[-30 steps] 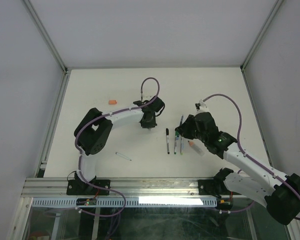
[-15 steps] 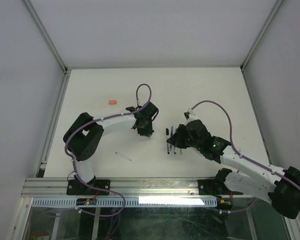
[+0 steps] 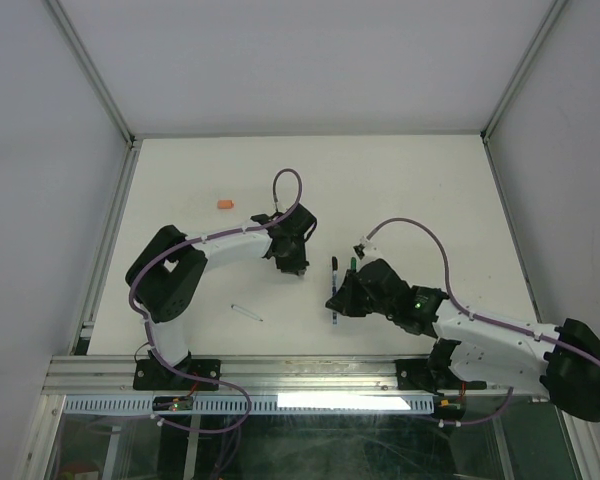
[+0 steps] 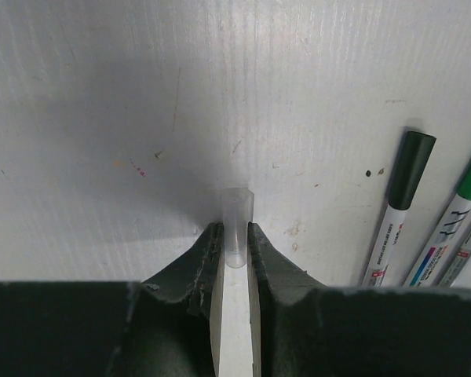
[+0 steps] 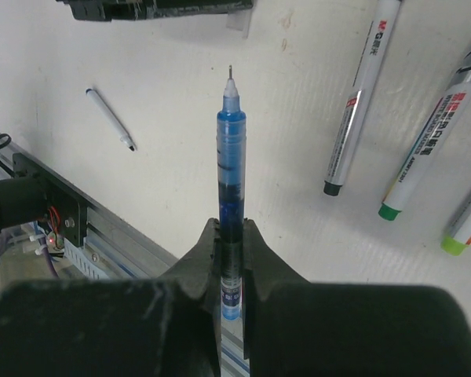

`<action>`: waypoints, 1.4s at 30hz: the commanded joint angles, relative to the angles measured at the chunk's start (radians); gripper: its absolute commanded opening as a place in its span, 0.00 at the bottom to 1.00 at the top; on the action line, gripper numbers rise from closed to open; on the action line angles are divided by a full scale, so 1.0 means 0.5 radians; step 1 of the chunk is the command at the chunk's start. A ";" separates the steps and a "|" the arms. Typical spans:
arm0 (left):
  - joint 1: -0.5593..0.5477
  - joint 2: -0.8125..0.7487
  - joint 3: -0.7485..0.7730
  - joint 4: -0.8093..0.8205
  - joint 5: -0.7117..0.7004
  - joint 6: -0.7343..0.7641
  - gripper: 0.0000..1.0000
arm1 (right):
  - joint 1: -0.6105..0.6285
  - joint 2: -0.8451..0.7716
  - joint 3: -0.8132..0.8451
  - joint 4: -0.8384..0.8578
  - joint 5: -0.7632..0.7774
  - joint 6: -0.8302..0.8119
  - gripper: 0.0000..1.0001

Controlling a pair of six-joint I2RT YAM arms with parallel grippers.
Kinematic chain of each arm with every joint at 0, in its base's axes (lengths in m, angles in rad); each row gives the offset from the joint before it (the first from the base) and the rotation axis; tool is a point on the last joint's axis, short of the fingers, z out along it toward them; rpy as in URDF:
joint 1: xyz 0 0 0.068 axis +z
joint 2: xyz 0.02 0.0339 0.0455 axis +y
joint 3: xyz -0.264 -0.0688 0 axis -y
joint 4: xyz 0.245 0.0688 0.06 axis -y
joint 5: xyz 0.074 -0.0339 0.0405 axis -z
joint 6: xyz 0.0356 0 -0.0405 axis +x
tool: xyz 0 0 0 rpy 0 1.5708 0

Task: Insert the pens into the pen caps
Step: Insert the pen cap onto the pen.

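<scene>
My left gripper (image 4: pixel 235 232) is shut on a short clear pen cap (image 4: pixel 237 216), whose open end sticks out past the fingertips just above the table. It sits mid-table in the top view (image 3: pixel 294 262). My right gripper (image 5: pixel 229 228) is shut on a blue pen (image 5: pixel 229 157). The pen is uncapped, and its needle tip points toward the left gripper and the clear cap (image 5: pixel 237 22), a short gap away. In the top view the right gripper (image 3: pixel 338 300) is to the right of the left one and nearer the front edge.
Capped markers lie between the arms: black-capped (image 5: pixel 359 102), dark-green-capped (image 5: pixel 432 137) and light-green-capped (image 5: pixel 467 224). The black-capped (image 4: pixel 400 204) and green-capped (image 4: pixel 459 208) ones lie right of the left gripper. A thin white pen (image 3: pixel 246 312) lies front left. An orange cap (image 3: pixel 225 204) lies far left.
My right gripper has carried the blue pen left and toward the front edge, off the marker row. My left gripper shifted slightly nearer, then stayed still.
</scene>
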 commanded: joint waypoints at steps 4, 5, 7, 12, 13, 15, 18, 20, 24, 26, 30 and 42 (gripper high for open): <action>-0.017 -0.076 -0.013 0.093 0.095 -0.047 0.15 | 0.122 -0.025 -0.094 0.203 0.052 0.050 0.00; -0.019 -0.078 -0.016 0.106 0.105 -0.047 0.15 | 0.132 -0.031 -0.111 0.229 0.039 0.050 0.00; -0.018 -0.085 -0.024 0.127 0.119 -0.047 0.15 | 0.145 -0.040 -0.147 0.276 -0.010 0.044 0.00; -0.016 -0.106 -0.051 0.187 0.158 -0.058 0.15 | 0.157 -0.040 -0.244 0.412 -0.132 0.036 0.00; -0.016 -0.110 -0.053 0.200 0.168 -0.059 0.15 | 0.156 -0.040 -0.267 0.444 -0.148 0.044 0.00; -0.019 -0.110 -0.057 0.221 0.182 -0.065 0.15 | 0.154 -0.040 -0.304 0.489 -0.166 0.050 0.00; -0.019 -0.122 -0.063 0.258 0.210 -0.079 0.15 | 0.154 -0.001 -0.297 0.509 -0.175 0.046 0.00; -0.016 -0.126 -0.068 0.277 0.224 -0.084 0.15 | 0.151 0.062 -0.283 0.514 -0.181 0.049 0.00; -0.017 -0.142 -0.085 0.302 0.244 -0.093 0.15 | 0.134 0.231 -0.251 0.641 -0.311 0.024 0.00; -0.016 -0.155 -0.096 0.322 0.254 -0.096 0.15 | 0.114 0.331 -0.220 0.685 -0.374 0.010 0.00; -0.014 -0.169 -0.106 0.340 0.276 -0.104 0.15 | 0.050 0.497 -0.181 0.777 -0.500 0.024 0.00; -0.016 -0.136 -0.135 0.357 0.300 -0.108 0.15 | -0.168 0.715 -0.153 0.996 -0.795 0.192 0.00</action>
